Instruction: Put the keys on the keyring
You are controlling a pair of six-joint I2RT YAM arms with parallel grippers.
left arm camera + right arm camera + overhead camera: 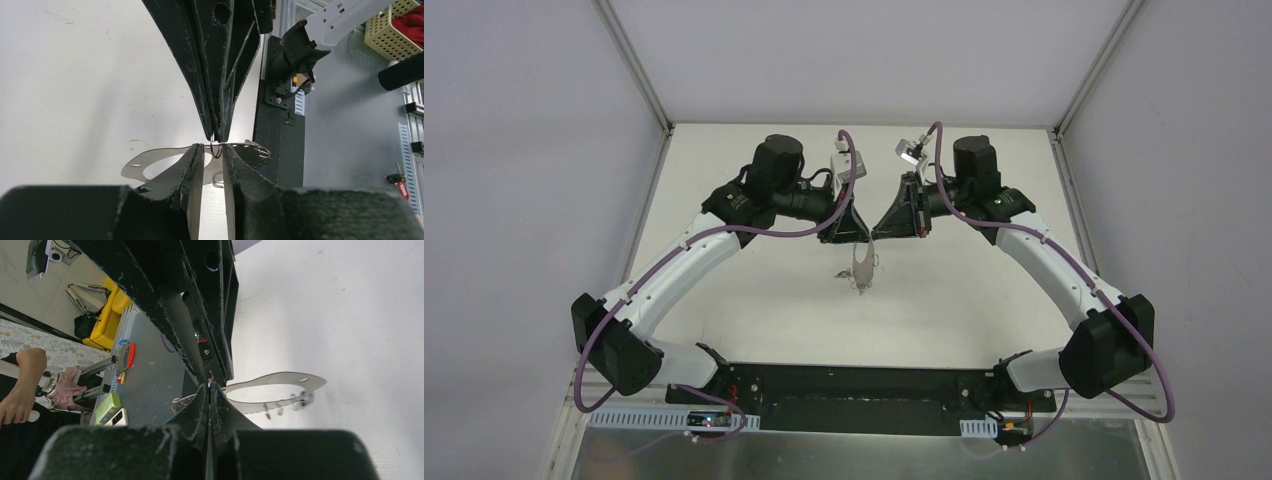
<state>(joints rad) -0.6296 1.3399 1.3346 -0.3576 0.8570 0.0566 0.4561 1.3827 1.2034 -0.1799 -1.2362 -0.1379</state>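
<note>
Silver wire keyring loop (862,268) hangs clamped in right end effector (209,387); left end effector (214,150) stands slightly apart astride it.

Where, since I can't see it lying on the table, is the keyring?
In the top view the keyring hangs centrally where the two gripper tips meet, pinched by the right gripper, the left gripper open beside it.

White tabletop (754,310) enclosed by pale grey walls (514,150) and aluminium rails (634,65).
</note>
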